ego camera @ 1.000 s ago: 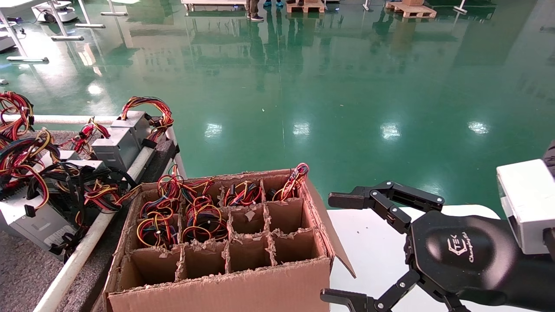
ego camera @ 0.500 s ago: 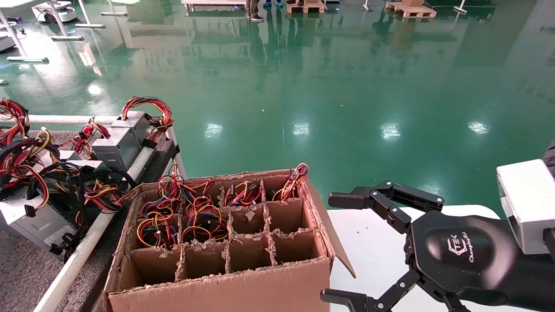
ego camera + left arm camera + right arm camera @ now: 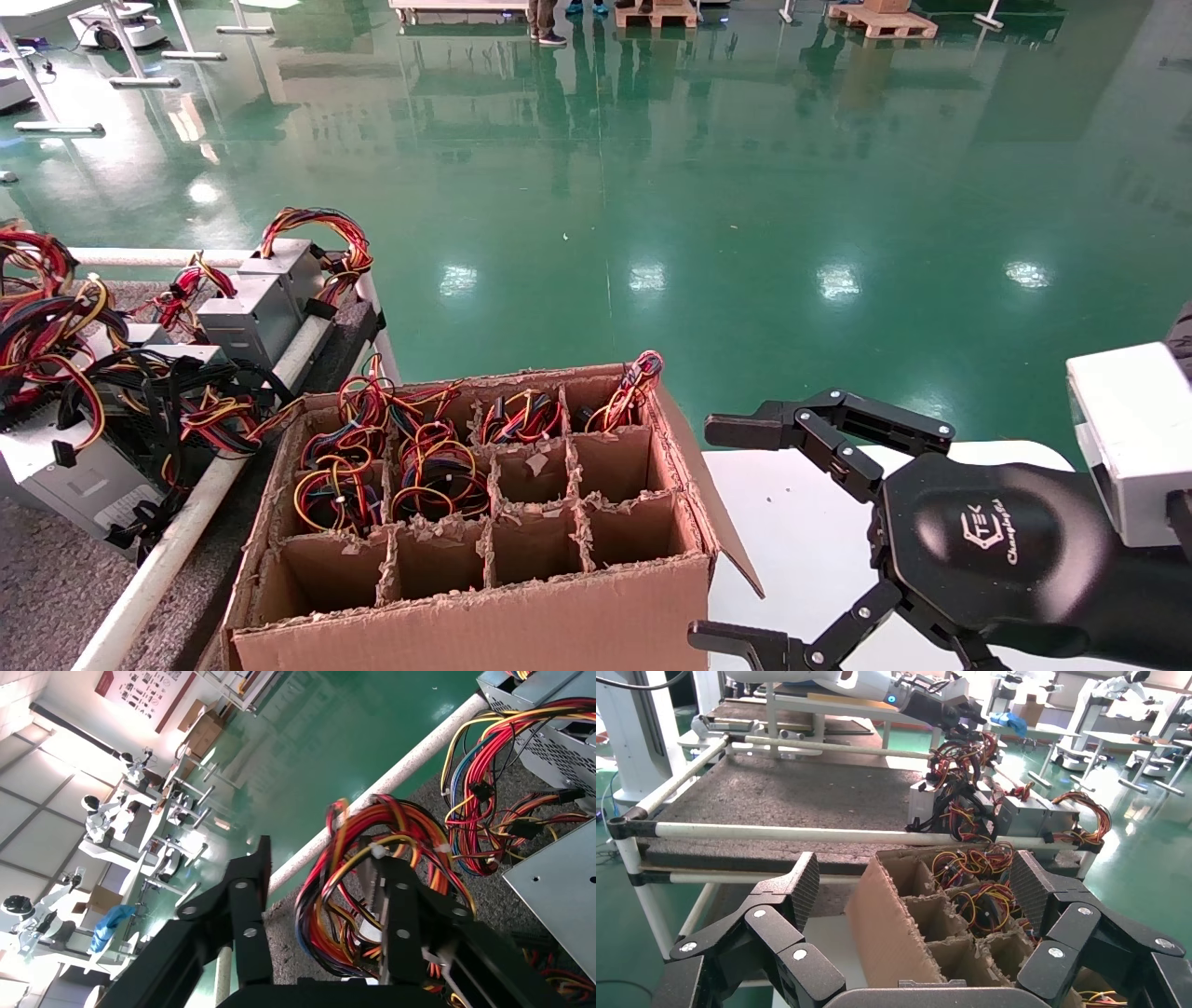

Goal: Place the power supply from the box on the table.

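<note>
The power supply shows mainly as its red, black and yellow wire bundle [image 3: 365, 881], also at the far left edge of the head view [image 3: 33, 256]. My left gripper [image 3: 323, 860] is open over the grey felt table [image 3: 295, 938]; the bundle lies against one finger, and bare felt shows between it and the other. The right wrist view shows that gripper [image 3: 951, 716] above hanging wires [image 3: 954, 762]. The cardboard box [image 3: 466, 624] stands in front. My right gripper [image 3: 712, 534] is parked open beside the box flap.
Other silver units [image 3: 256, 308] [image 3: 74, 475] with wire bundles crowd the table's far corner by the white rail [image 3: 158, 559]. Several box cells hold coiled wires [image 3: 438, 466]. A white tabletop [image 3: 801, 540] lies under the right gripper.
The wire bundle at the far left of the head view has sunk lower toward the table. The right arm and the box have not moved.
</note>
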